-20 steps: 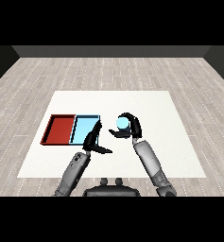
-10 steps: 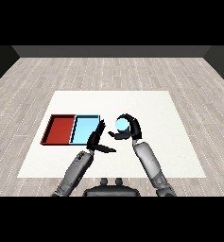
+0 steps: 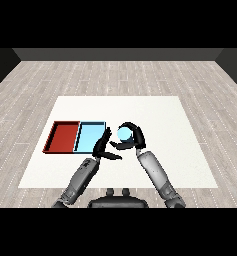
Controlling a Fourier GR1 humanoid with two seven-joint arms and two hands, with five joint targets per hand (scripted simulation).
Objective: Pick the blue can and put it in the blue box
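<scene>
While right hand [image 3: 131, 138] curls round blue can [image 3: 124, 133], carry step is underway; blue tray [image 3: 89, 136] lies at 9 o'clock. Left hand [image 3: 103, 148] fingers straight, empty. Next: left hand closes round can.

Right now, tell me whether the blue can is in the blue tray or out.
Out. The blue can sits in the curled right hand, just right of the light blue tray.
</scene>
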